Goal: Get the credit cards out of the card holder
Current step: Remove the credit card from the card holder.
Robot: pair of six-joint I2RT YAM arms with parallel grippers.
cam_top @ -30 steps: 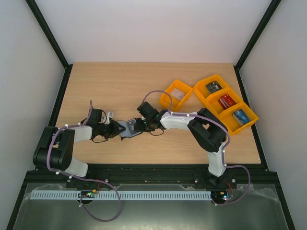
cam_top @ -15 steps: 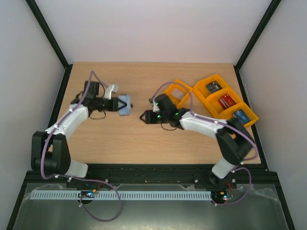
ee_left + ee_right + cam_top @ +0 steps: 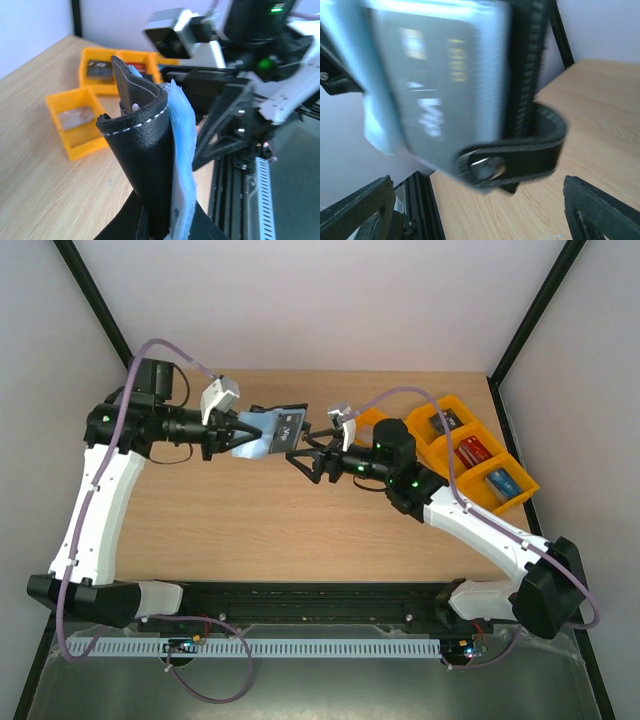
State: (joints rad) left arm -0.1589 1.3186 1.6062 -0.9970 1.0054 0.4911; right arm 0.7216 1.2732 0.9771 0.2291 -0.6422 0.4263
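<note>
I have the card holder (image 3: 272, 430) pinched aloft in my left gripper (image 3: 232, 434), its long axis pointing rightward at my right gripper (image 3: 306, 452), spread wide, empty, just beside the free end

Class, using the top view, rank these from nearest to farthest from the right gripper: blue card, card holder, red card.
1. Card holder, just left of the right gripper.
2. Red card, middle tray compartment, far right.
3. Blue card, end compartment, farthest right.
</note>
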